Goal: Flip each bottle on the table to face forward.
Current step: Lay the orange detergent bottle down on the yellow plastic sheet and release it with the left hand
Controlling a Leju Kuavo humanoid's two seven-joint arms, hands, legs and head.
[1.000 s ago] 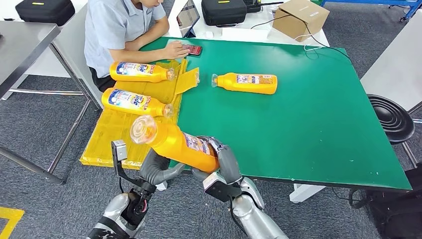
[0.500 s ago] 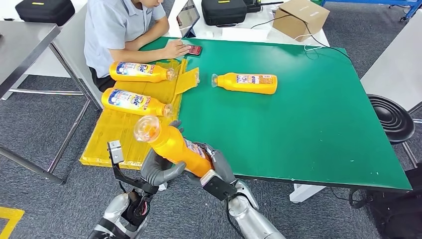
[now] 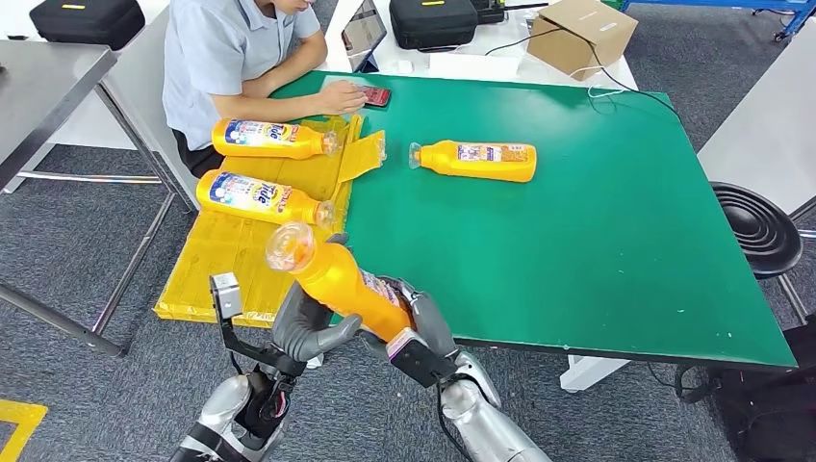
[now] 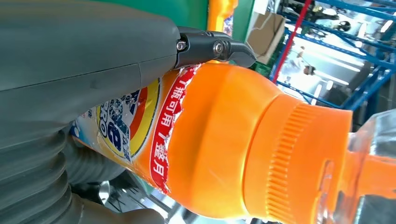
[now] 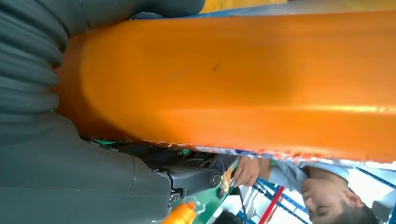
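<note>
An orange bottle [image 3: 339, 279] with a clear cap is lifted off the table's near left corner, cap tilted up and away. Both hands support it: my open left hand [image 3: 310, 324] cradles its upper body from the left, my right hand [image 3: 423, 322] holds its base end. Up close, the bottle [image 4: 233, 140] shows its label under the left thumb [image 4: 84, 51], and its plain orange side [image 5: 233, 79] fills the right wrist view. Another orange bottle [image 3: 478, 160] lies on the green table [image 3: 597, 241]. Two labelled bottles [image 3: 271, 138] [image 3: 258, 196] lie on the yellow tray [image 3: 221, 269].
A person [image 3: 231, 58] sits at the far left corner with a hand on a phone [image 3: 370, 95]. A cardboard box [image 3: 580, 34] and black cases stand behind the table. A black stool [image 3: 760, 226] is at the right, a grey metal table [image 3: 48, 82] at the left.
The held bottle has tipped more upright, its cap swinging right and its base drawing in toward me. My right hand kept its grip.
</note>
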